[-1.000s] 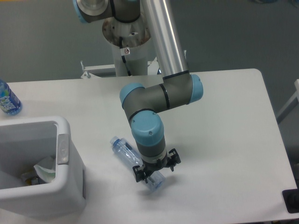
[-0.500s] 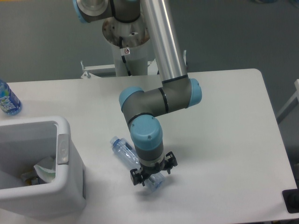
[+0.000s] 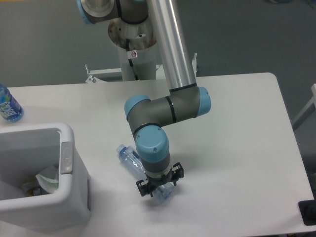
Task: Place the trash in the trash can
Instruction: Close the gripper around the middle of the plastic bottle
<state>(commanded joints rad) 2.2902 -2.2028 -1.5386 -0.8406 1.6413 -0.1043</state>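
Observation:
The clear bluish dented water bottle point(image 3: 129, 159) lies flat on the white table, cap end to the upper left, base under my wrist. My gripper point(image 3: 157, 186) hangs straight down over the bottle's lower half, its jaws straddling the bottle body close to the table; the wrist hides whether the pads touch it. The white trash can point(image 3: 64, 195) stands at the front left, well left of the bottle. The white creased paper carton point(image 3: 48, 178) lies inside the can.
A blue bottle with a blue-and-white label point(image 3: 9, 105) stands at the far left edge behind the can. The arm's base column point(image 3: 134, 59) rises at the back centre. A dark object point(image 3: 307, 212) sits at the front right corner.
My gripper has moved a little left and lower along the bottle, closer to the table. The bottle and the can have not moved.

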